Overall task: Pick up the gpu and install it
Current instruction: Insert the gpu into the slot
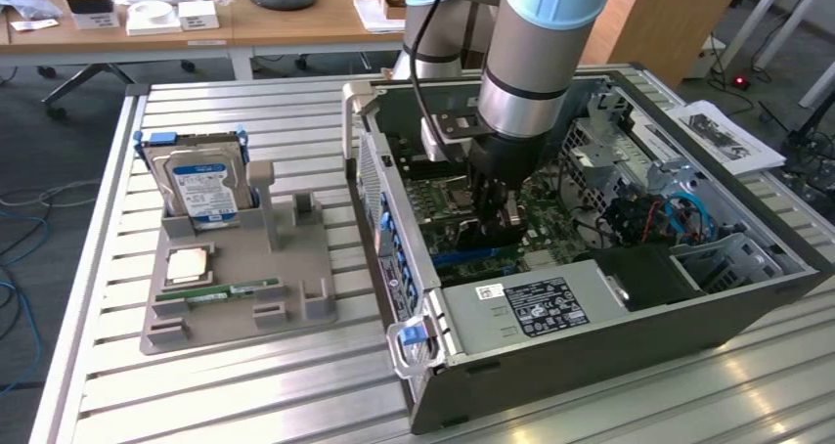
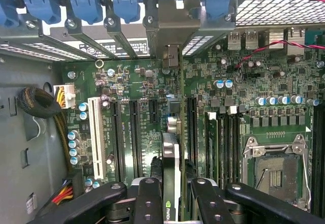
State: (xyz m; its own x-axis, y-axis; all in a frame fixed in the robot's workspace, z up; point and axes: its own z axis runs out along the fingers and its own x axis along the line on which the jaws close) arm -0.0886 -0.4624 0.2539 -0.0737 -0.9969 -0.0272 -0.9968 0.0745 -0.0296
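Note:
My gripper [image 1: 492, 224] reaches down into the open computer case [image 1: 391, 219], just above the green motherboard [image 2: 132, 82]. In the wrist view the gripper [image 2: 172, 196] is shut on the gpu [image 2: 171, 153], a thin dark card seen edge-on between the two black fingers [image 2: 150, 196]. The card stands upright over the board, between the long expansion slots [image 2: 134, 132], and runs toward the grey metal bracket [image 2: 170, 16] at the case's rear wall. Whether its edge sits in a slot I cannot tell.
A grey fixture tray [image 1: 300, 297] at the exterior view's left holds a silver hard drive [image 1: 206, 185], a green memory stick [image 1: 215, 292] and a square chip [image 1: 187, 263]. Inside the case are the processor socket [image 2: 277, 170], blue slot clips [image 2: 86, 3], a cable bundle [image 2: 38, 102] and the power supply [image 1: 535, 302].

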